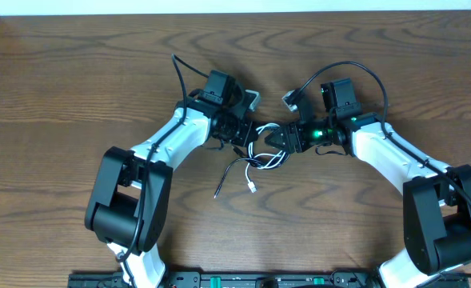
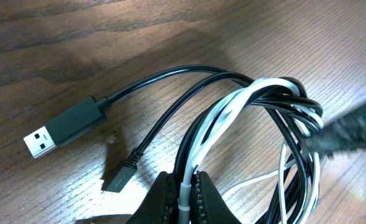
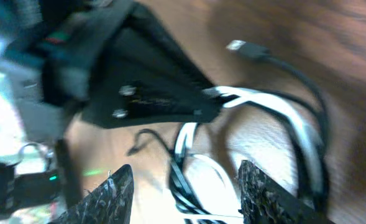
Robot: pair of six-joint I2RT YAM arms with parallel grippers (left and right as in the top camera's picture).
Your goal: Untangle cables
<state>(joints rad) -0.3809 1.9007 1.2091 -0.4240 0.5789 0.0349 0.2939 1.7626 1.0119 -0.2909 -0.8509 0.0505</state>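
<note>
The cables, one black (image 2: 170, 78) and one white (image 2: 232, 106), are twisted together in a small coil (image 1: 261, 154) at the table's middle. My left gripper (image 2: 184, 190) is shut on strands of the coil, white and black. The black cable's USB plug (image 2: 58, 129) and small plug (image 2: 117, 177) hang above the wood. My right gripper (image 3: 186, 190) is open, its fingers (image 3: 111, 196) standing either side of the coil's strands (image 3: 179, 168) without touching them. Both grippers (image 1: 263, 136) meet nose to nose over the coil.
The wooden table (image 1: 75, 72) spreads out on every side. Loose cable ends (image 1: 223, 182) trail toward the front. Thicker black arm wires (image 1: 179, 76) arc over both wrists. In the right wrist view the left gripper's body (image 3: 145, 87) fills the upper left.
</note>
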